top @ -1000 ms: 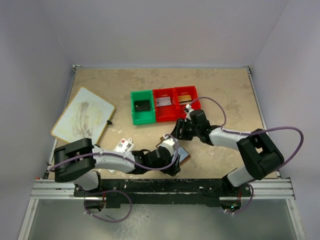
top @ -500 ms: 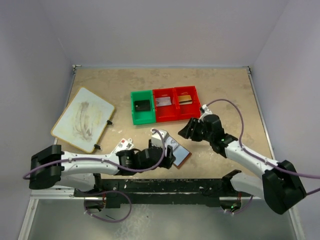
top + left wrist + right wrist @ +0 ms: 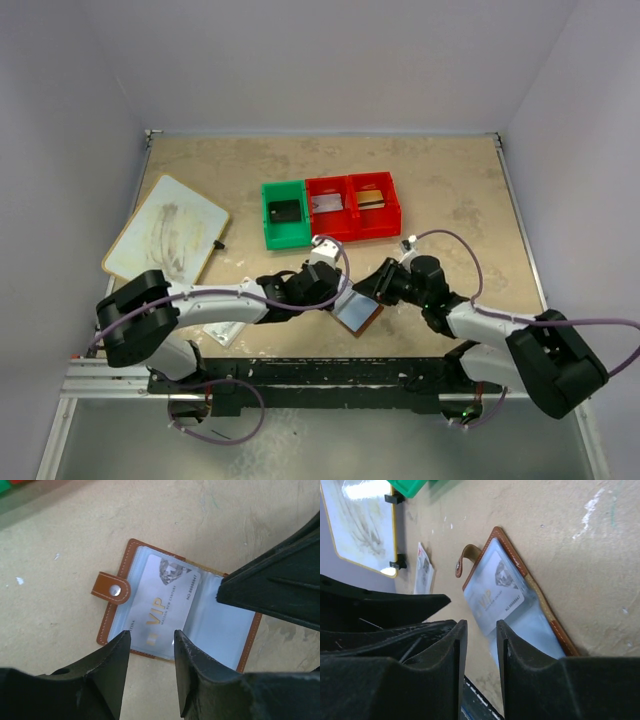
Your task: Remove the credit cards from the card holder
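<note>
We see the small brown leather card holder [image 3: 220,630] lying open just ahead of both claws, with a white VIP card [image 3: 162,607] inside. Our left claw [image 3: 151,635] and right claw [image 3: 481,627] are slightly spread, holding nothing. That card is not out yet.

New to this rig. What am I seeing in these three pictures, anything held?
Two robot arms are bolted at the near edge of a beige table, each ending in a two-finger gripper. The wide picture is from a fixed camera above and behind them; the other two are from wrist cameras, so the black shapes at the bottom are the arms' own fingers. On it lie an open brown leather card holder with a white VIP card in a clear pocket, a row of green and red plastic bins, and a wood-framed whiteboard. The left gripper hovers over the holder, jaws apart, empty. The right gripper reaches the holder's other half; its jaws are apart and it holds nothing.
</note>
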